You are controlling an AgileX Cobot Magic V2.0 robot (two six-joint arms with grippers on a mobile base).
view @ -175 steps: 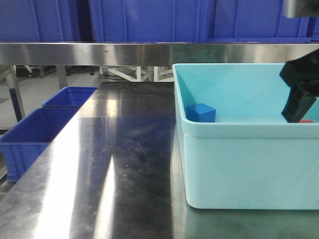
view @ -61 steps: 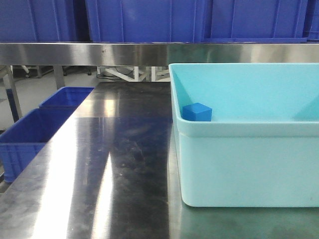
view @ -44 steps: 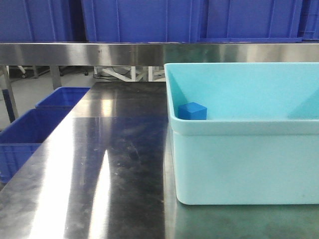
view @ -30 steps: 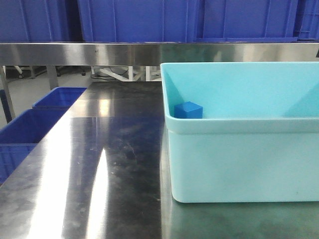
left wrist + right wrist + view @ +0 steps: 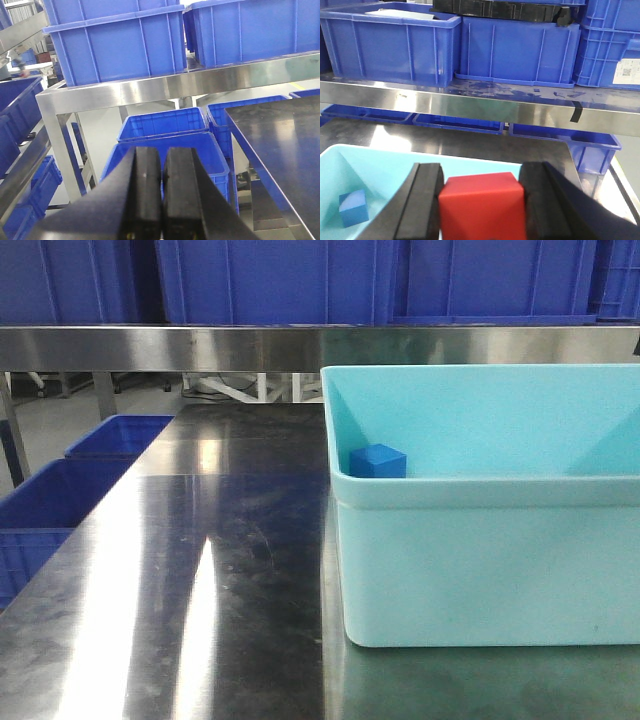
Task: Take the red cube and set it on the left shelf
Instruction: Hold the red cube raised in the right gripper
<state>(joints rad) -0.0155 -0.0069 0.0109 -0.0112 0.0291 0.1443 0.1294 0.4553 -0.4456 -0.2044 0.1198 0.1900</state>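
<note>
The red cube (image 5: 482, 210) is clamped between the black fingers of my right gripper (image 5: 481, 175), which is shut on it and holds it above the back right part of the light blue bin (image 5: 385, 170). Beyond it runs the silver front rail (image 5: 470, 105) of the steel shelf, with large blue crates (image 5: 395, 45) on top. The same rail (image 5: 300, 345) spans the front view, where neither gripper shows. My left gripper (image 5: 161, 155) is shut and empty, hanging off the table's left side, facing the left shelf rail (image 5: 125, 92).
A small blue cube (image 5: 378, 461) lies in the bin's (image 5: 480, 560) back left corner. Blue crates (image 5: 60, 510) stand on the floor left of the steel tabletop (image 5: 220, 570). More crates (image 5: 165, 125) sit under the shelf. Another rack (image 5: 20, 165) runs along the far left.
My right gripper, which was down inside the bin's right side, has left the front view. The bin has slid left in the frame. Nothing differs over the last half second.
</note>
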